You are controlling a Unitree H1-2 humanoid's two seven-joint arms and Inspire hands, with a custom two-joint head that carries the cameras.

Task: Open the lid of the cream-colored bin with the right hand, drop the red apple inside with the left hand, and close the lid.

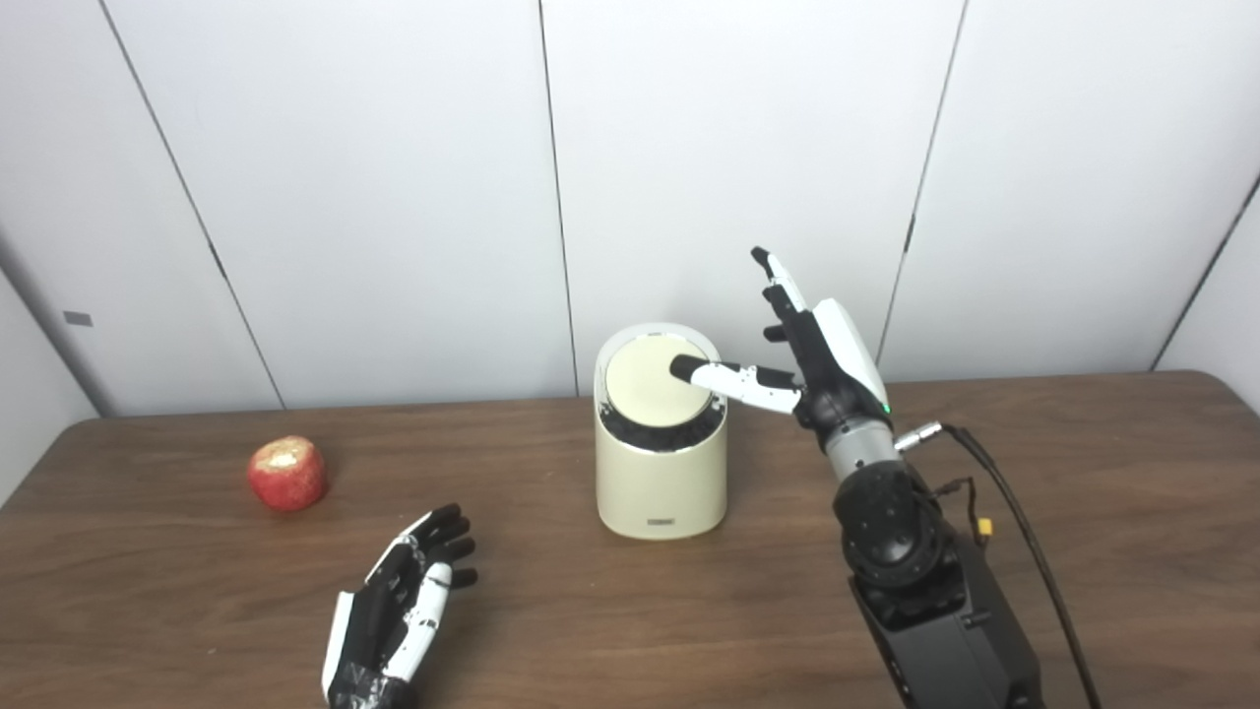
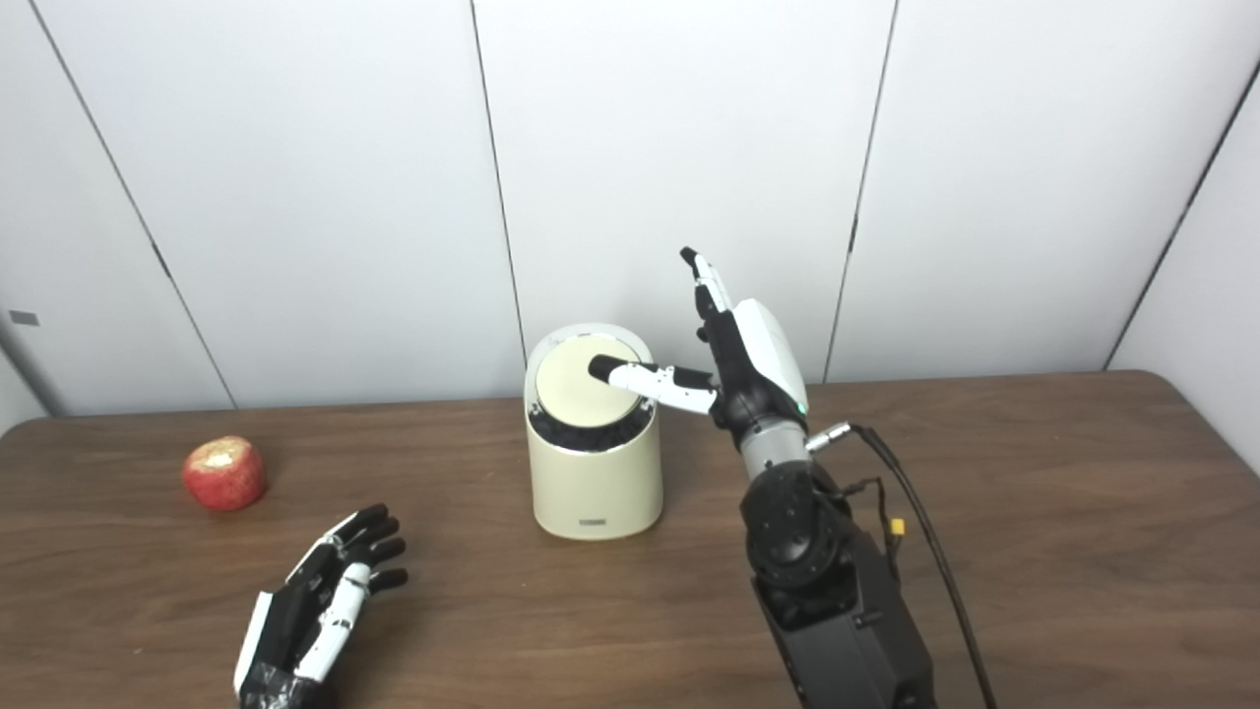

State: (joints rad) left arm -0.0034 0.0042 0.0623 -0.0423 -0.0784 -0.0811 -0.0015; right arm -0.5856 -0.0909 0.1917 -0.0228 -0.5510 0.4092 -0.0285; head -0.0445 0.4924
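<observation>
Just to the left of my right hand (image 1: 822, 359) sits the cream-colored bin (image 1: 661, 487), upright on the brown table (image 1: 1083, 512). The hand is raised beside the bin's top with its fingers spread apart, holding nothing; most of them point up toward the white wall panels (image 1: 394, 177), while one digit with a black tip reaches sideways above the lid (image 1: 650, 384). The lid looks closed, and I can see a shiny dark band along the front rim. There's a small label (image 1: 661, 521) low on the bin's front, but I can't read it, way too tiny from up here.

My left hand (image 1: 399, 611) lies low over the table, well apart from the bin and nearer to me, fingers loosely spread and empty. The red apple (image 1: 286, 474) is beyond that hand and a bit to its left, standing on the table, not touching anything, with a pale patch on top.

A black cable (image 1: 1024, 532) runs off the right wrist, with a small yellow connector (image 1: 983, 529) beside the forearm.
</observation>
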